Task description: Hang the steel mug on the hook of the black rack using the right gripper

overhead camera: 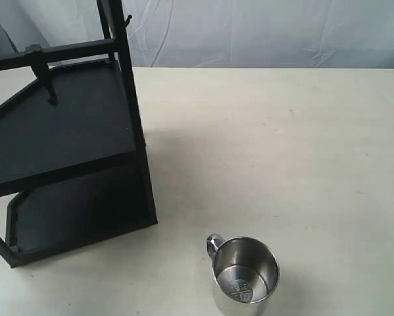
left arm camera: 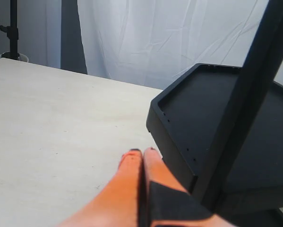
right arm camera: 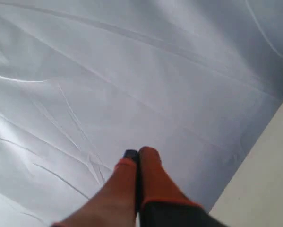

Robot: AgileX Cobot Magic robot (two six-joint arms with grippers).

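Observation:
The steel mug (overhead camera: 243, 275) stands upright near the table's front edge, its looped handle (overhead camera: 214, 243) turned toward the rack and an emblem showing inside its base. The black rack (overhead camera: 65, 141) fills the left side, with two flat shelves. Its hook (overhead camera: 42, 69) hangs from the top rail at the upper left. Neither arm shows in the exterior view. My left gripper (left arm camera: 142, 153) is shut and empty, well above the table beside the rack's shelf (left arm camera: 217, 118). My right gripper (right arm camera: 137, 153) is shut and empty, pointing at the white backdrop.
A white cloth backdrop (overhead camera: 262, 33) hangs behind the table (overhead camera: 282, 145). A thin black prong (overhead camera: 127, 20) sticks out of the rack's front post. A dark stand (left arm camera: 11, 33) rises at the far edge in the left wrist view.

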